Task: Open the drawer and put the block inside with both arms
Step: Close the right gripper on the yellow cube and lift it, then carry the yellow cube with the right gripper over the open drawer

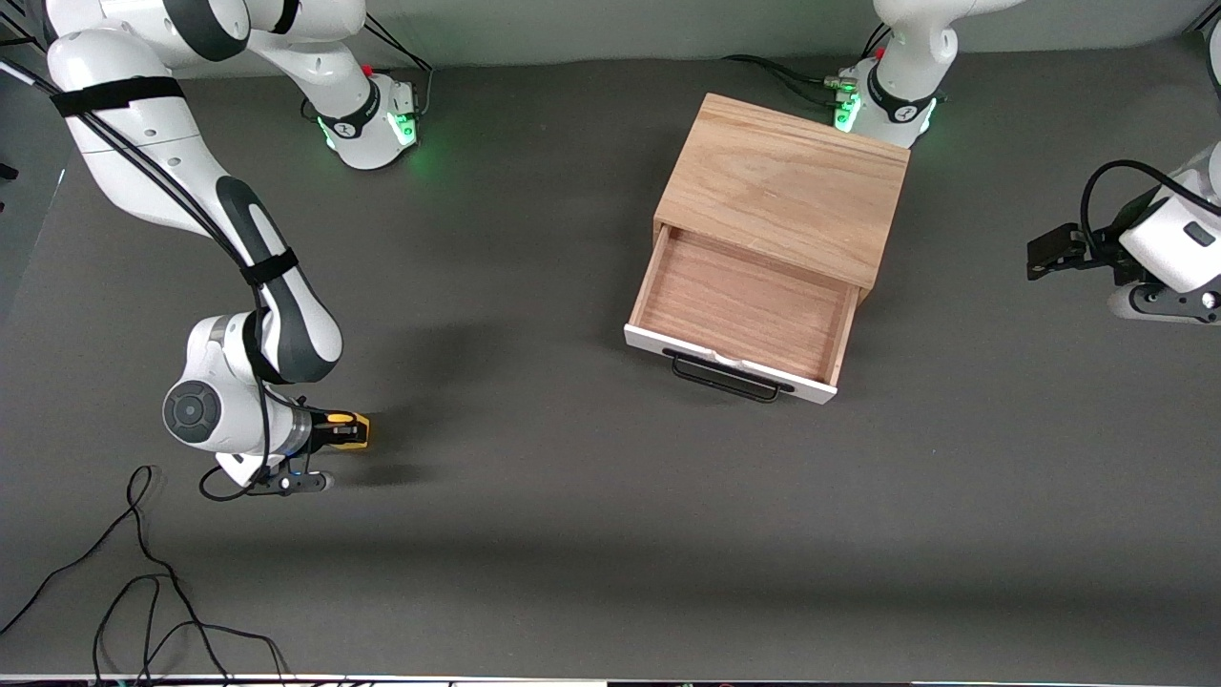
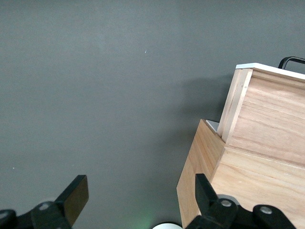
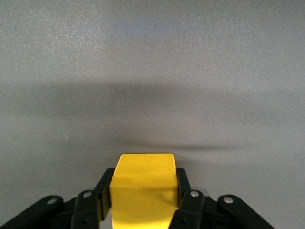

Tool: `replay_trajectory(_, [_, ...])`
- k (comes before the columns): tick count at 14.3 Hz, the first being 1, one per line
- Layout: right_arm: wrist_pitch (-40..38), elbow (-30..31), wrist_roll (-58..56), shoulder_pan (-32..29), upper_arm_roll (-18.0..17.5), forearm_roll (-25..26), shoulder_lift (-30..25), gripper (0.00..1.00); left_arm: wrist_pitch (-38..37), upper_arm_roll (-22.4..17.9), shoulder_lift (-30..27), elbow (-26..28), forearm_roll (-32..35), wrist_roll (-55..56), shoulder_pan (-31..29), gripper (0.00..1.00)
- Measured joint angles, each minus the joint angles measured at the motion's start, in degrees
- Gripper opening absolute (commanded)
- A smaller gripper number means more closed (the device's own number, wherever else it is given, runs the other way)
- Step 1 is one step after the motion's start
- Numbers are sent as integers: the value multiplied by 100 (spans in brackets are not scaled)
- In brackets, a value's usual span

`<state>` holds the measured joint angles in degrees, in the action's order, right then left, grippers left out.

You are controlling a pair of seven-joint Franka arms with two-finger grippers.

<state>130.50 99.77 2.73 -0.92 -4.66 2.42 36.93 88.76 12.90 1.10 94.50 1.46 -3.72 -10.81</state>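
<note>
The light wooden cabinet [image 1: 792, 176] stands toward the left arm's end of the table. Its drawer [image 1: 749, 310] is pulled open, wood-lined and empty, with white front panel [image 1: 725, 361] and black wire handle [image 1: 730, 379] facing the front camera. My right gripper [image 1: 355, 431] is shut on the yellow block [image 1: 345, 429], low over the table toward the right arm's end; the right wrist view shows the block [image 3: 143, 183] clamped between the fingers. My left gripper [image 1: 1045, 256] is open and empty, beside the cabinet. The left wrist view shows the cabinet [image 2: 267, 162] past its spread fingers [image 2: 76, 195].
Loose black cables [image 1: 143, 572] lie on the table nearer the front camera, at the right arm's end. The arm bases [image 1: 372, 124] [image 1: 887, 100] stand along the table's edge farthest from the front camera. Dark grey table [image 1: 534, 477] spans between block and drawer.
</note>
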Motion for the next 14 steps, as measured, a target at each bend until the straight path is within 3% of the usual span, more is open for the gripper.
replay_trajectory(4, [-388,-157,13,22,-28,-145,-37,20,83,11,0,3,-23,36,53,100])
replay_trajectory(6, [-961,-514,13,50,-39,-432,-143,20,85,-280,-1,3,-29,62,475,100])
replay_trajectory(9, [-2089,-1371,146,128,-70,-922,-326,20,88,-864,-1,1,-29,86,1146,100])
replay_trajectory(14, [-3564,-2838,1511,718,-115,-1094,-407,20,88,-1011,-6,-14,-30,89,1293,100])
